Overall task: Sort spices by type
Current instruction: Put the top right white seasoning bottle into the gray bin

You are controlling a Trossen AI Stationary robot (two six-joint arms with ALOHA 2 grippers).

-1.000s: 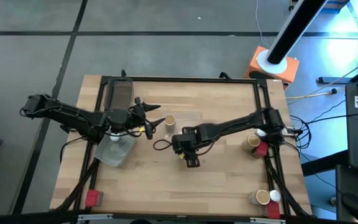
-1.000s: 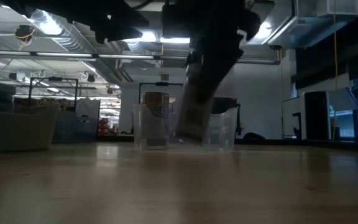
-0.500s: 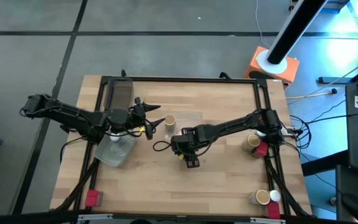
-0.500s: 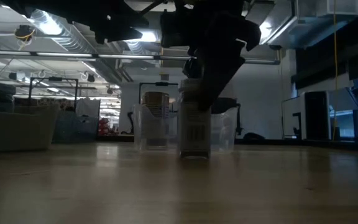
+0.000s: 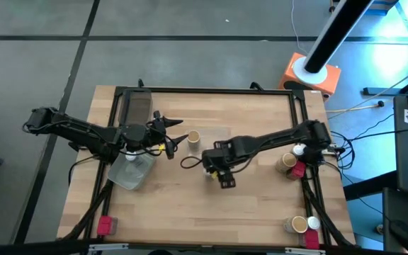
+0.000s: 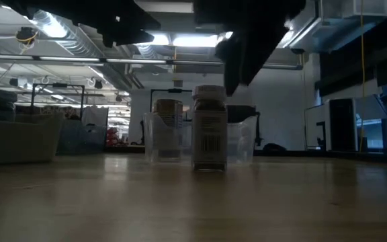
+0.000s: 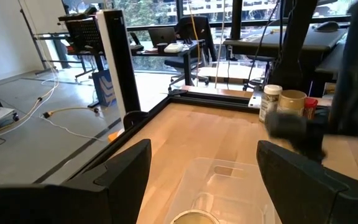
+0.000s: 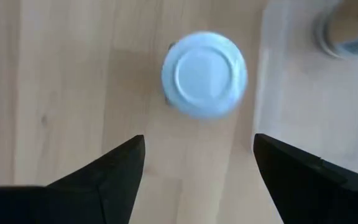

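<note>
1. High view: right tool (image 5: 225, 181) hangs mid-surface (image 5: 261, 205) beside the white-capped jar (image 5: 208, 172); left tool (image 5: 178, 139) waits by the clear tray (image 5: 132, 171).
2. Low view: jar (image 6: 209, 128) stands upright, free, near a clear bin (image 6: 240, 140) holding a tan jar (image 6: 168, 121).
3. Left wrist view: left fingers (image 7: 126, 165) spread, empty.
4. Right wrist view: fingers (image 8: 114, 168) wide apart, holding nothing, cap (image 8: 204, 74) beyond them. Best to lift straight, avoiding a tip.

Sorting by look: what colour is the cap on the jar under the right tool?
White cap, clearest in the right wrist view.
</note>
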